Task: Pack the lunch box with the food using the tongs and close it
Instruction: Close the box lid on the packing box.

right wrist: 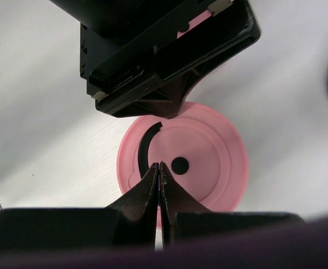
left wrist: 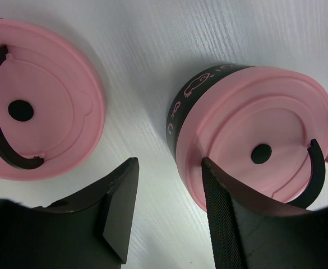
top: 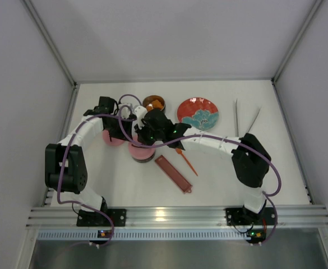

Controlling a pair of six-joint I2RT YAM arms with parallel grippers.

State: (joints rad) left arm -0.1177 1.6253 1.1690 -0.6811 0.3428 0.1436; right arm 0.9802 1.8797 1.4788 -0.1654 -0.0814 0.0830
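Note:
One lunch box tin (top: 142,153) (left wrist: 253,134) stands shut under its pink lid, with a dark band round its side. A loose pink lid (top: 112,138) (left wrist: 37,101) (right wrist: 192,162) lies flat to its left. An open tin (top: 153,102) behind them holds orange-brown food. My left gripper (top: 125,133) (left wrist: 166,193) is open above the bare table between lid and tin; its right finger (left wrist: 222,213) overlaps the tin's lid rim. My right gripper (top: 145,133) (right wrist: 159,168) is shut on nothing, above the shut tin. The silver tongs (top: 237,117) lie at the far right.
A red-and-blue patterned plate (top: 198,112) sits behind the right forearm. An orange fork (top: 186,161) and a long dark-red tray (top: 173,174) lie in front of the tins. The left gripper's black body (right wrist: 164,50) hangs close beside the right gripper's fingers.

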